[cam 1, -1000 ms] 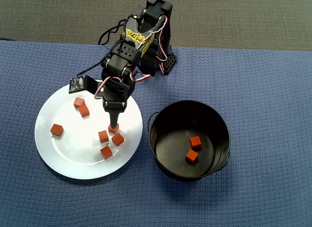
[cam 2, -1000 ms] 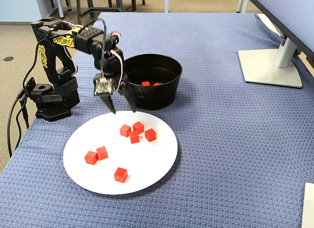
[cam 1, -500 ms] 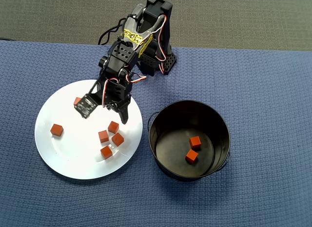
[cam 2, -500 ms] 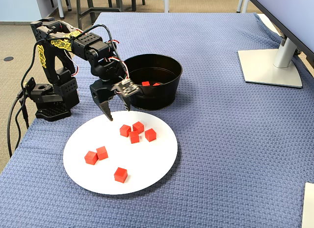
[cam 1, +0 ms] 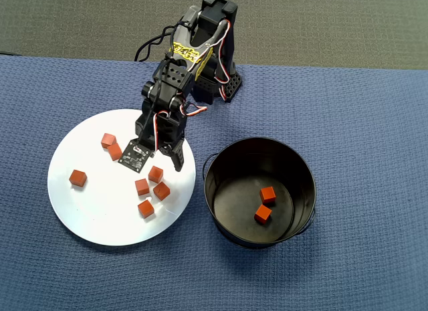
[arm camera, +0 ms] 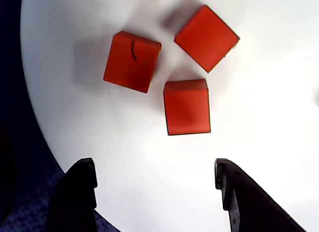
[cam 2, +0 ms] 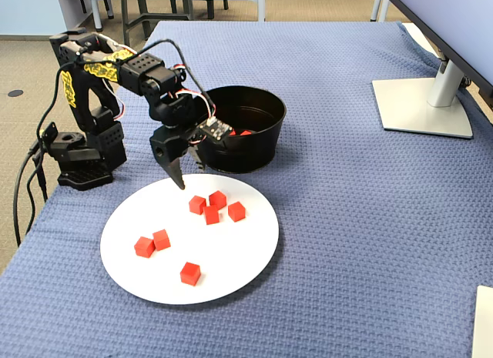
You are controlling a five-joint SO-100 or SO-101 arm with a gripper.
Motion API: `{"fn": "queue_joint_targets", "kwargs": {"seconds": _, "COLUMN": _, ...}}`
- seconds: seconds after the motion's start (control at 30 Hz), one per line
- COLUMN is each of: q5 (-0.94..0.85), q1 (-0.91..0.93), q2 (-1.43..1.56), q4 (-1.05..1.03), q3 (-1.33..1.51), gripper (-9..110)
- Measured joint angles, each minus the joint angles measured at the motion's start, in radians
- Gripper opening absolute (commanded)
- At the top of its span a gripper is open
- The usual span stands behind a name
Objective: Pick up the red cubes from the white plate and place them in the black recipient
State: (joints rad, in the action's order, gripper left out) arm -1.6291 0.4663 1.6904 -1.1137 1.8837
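Note:
Several red cubes lie on the white plate. In the overhead view a loose cluster sits near the plate's right side, and others lie further left. My gripper hovers open and empty over the plate's right part, just behind the cluster. The wrist view has both fingers spread wide above bare plate, with the nearest red cube ahead of the gap. Two red cubes rest inside the black recipient, to the plate's right. In the fixed view the gripper hangs between recipient and plate.
The arm's base stands behind the plate at the blue cloth's far edge. A monitor stand sits at the far right of the fixed view. The black recipient's handle faces the plate.
The gripper has rolled its wrist, swinging the camera board round. No cube has moved.

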Motion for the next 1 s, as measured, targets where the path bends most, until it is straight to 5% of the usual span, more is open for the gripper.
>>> {"fn": "queue_joint_targets", "kwargs": {"seconds": 1.0, "q5": -0.037, "q1": 0.025, "q2": -0.189, "q4": 0.179, "q3": 0.008, "gripper": 10}}
